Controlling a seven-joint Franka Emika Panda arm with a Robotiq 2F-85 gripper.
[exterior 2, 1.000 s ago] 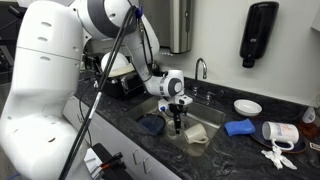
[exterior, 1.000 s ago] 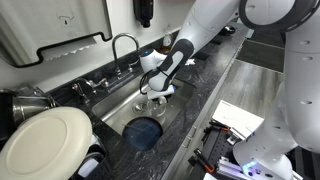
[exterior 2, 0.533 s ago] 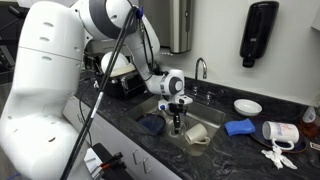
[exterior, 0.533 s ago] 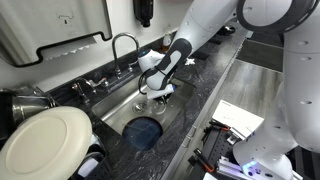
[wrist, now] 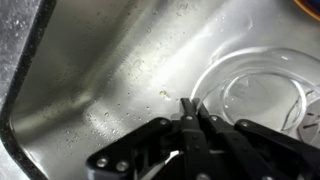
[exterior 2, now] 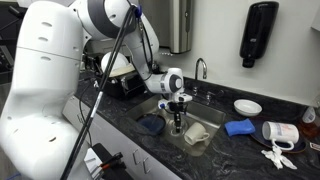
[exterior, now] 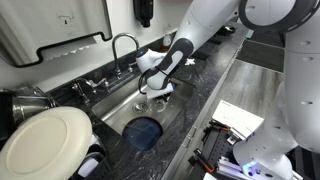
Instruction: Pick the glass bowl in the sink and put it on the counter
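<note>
The glass bowl [wrist: 262, 95] lies on the floor of the steel sink [wrist: 100, 70], clear and faint, at the right of the wrist view. My gripper [wrist: 190, 108] reaches down into the sink, and its fingers are pressed together on the bowl's near rim. In both exterior views the gripper [exterior: 150, 97] [exterior 2: 177, 121] hangs low in the sink [exterior: 118, 112] [exterior 2: 208, 116], and there the bowl is hard to make out. The dark speckled counter [exterior: 210, 75] [exterior 2: 250, 152] runs alongside the sink.
A dark blue dish [exterior: 143, 131] [exterior 2: 150, 124] lies in the sink beside the gripper, with a white cup [exterior 2: 197, 134] on the other side. The faucet [exterior: 122, 45] curves over the rim. A white plate [exterior: 45, 140], a blue cloth [exterior 2: 240, 127] and a white bowl [exterior 2: 247, 107] stand around.
The jaws have shut on the bowl's rim. The arm has barely moved.
</note>
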